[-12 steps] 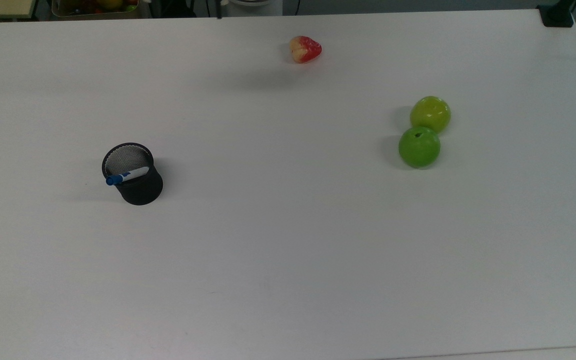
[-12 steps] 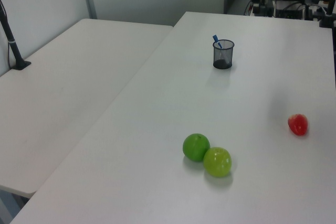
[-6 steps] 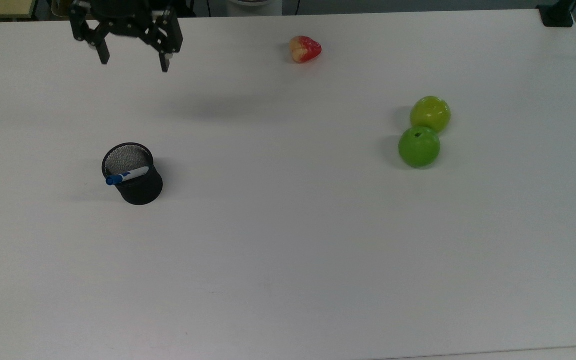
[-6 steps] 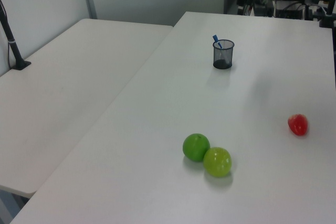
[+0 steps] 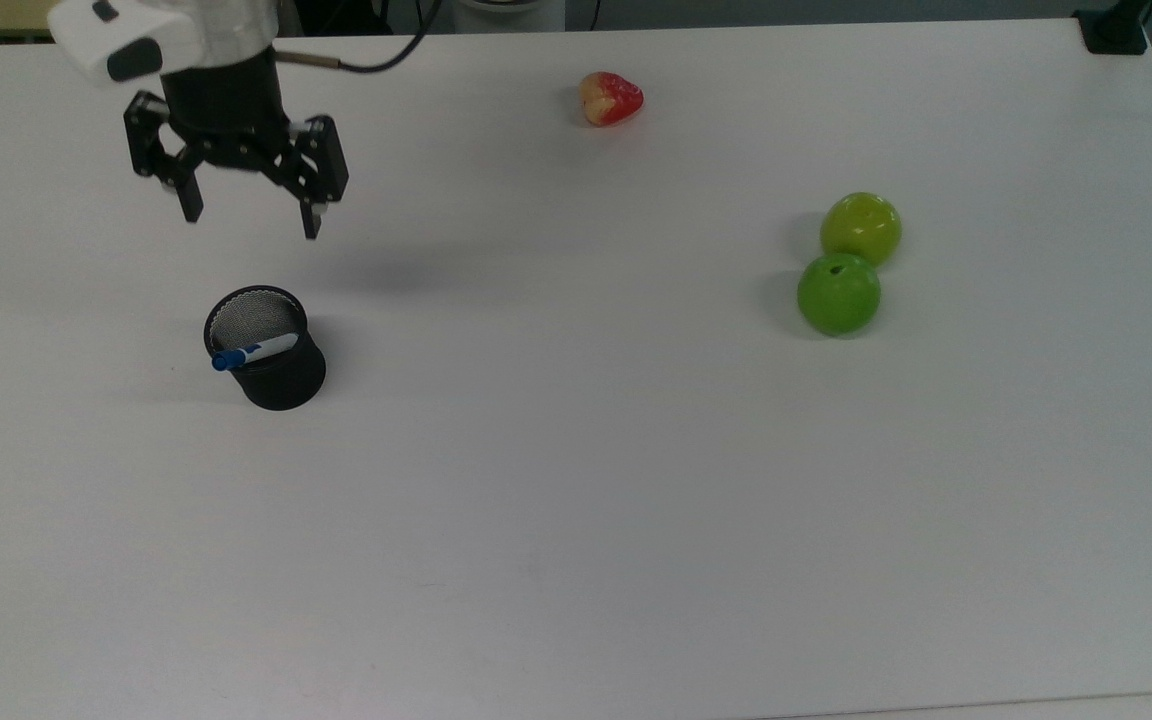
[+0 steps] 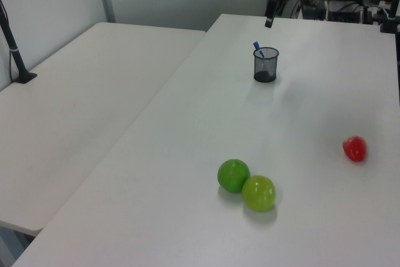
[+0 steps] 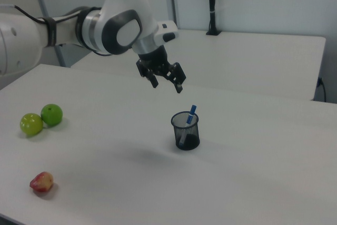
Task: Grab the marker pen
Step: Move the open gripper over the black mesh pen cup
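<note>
On the white table [image 5: 636, 480], the marker pen [image 5: 254, 352] leans in the mesh cup [image 5: 271, 375]; the gripper [image 5: 248, 220] hangs above the cup, fingers spread.

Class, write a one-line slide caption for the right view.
Open black two-finger gripper hovers above a black mesh cup holding a blue-capped white marker pen.

Black mesh cup [image 6: 265, 64] upright on the white desk [image 6: 187, 154], marker pen [image 6: 257, 49] leaning in it, blue cap up. One dark finger [image 6: 269, 20] hangs above it, apart. Two green apples [image 6: 246, 184] touching; red fruit [image 6: 354, 148] well apart.
</note>
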Controlling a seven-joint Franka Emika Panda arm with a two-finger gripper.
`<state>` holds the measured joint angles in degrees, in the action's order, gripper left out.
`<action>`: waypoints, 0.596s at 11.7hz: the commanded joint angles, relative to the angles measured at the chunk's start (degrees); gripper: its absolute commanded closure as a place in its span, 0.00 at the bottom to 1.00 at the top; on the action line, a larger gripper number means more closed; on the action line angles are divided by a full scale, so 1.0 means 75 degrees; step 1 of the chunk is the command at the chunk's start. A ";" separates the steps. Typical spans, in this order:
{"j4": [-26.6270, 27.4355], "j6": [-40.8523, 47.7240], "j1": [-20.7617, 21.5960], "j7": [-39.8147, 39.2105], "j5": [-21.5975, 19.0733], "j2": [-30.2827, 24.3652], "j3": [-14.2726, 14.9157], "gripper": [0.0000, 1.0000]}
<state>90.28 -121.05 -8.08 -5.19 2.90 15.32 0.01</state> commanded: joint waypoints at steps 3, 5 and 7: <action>-0.0061 -0.1166 -0.0083 -0.0070 -0.0036 0.0616 0.0010 0.00; -0.0061 -0.1471 -0.0211 -0.0070 -0.0036 0.0815 0.0010 0.00; -0.0061 -0.1846 -0.0399 -0.0047 -0.0036 0.1037 0.0010 0.00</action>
<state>90.26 -131.14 -9.44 -5.18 2.91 20.98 0.03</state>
